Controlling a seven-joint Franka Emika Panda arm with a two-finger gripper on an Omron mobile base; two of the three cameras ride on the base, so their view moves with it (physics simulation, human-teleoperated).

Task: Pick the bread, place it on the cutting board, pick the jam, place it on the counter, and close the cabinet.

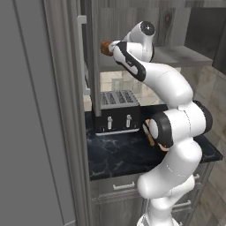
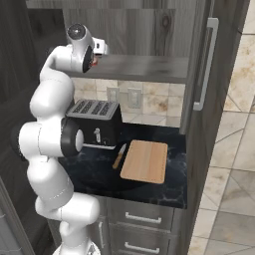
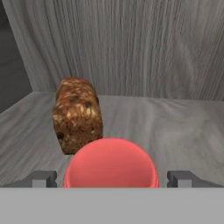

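Up on the cabinet (image 2: 149, 30) shelf, open fingers (image 3: 112, 177) flanking jam (image 3: 111, 164), bread (image 3: 77, 114) just behind.

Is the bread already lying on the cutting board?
No: the bread stands on the cabinet shelf behind the jam, and the cutting board on the counter is bare.

Brown bread (image 3: 77, 114) stands on the cabinet (image 3: 131, 43) shelf behind the red jam (image 3: 110, 162); the bare cutting board (image 2: 145, 161) lies flat on the counter (image 2: 94, 172).
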